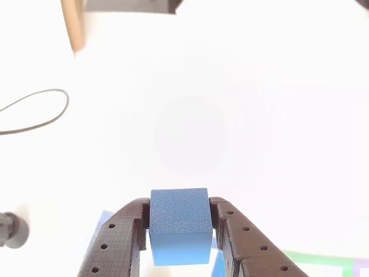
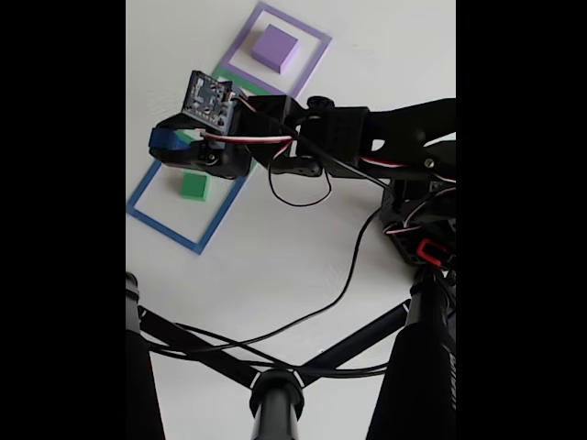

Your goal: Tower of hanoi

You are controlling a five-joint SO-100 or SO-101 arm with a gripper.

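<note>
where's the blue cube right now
The blue cube is clamped in the gripper; in the fixed view it hangs at left, above the blue tape square, beside the green block.

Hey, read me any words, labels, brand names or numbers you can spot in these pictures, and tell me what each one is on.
None can be read.
The small circuit board on the arm in the fixed view carries tiny markings, too small and blurred to read.
The blue cube held in the jaws, the purple block and the green block are plain.

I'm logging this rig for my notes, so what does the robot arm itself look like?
The end effector has dark brown, layered 3D-printed fingers dotted with small round holes. The black arm carries a small circuit board, thin black cables and red-and-white wiring.
</note>
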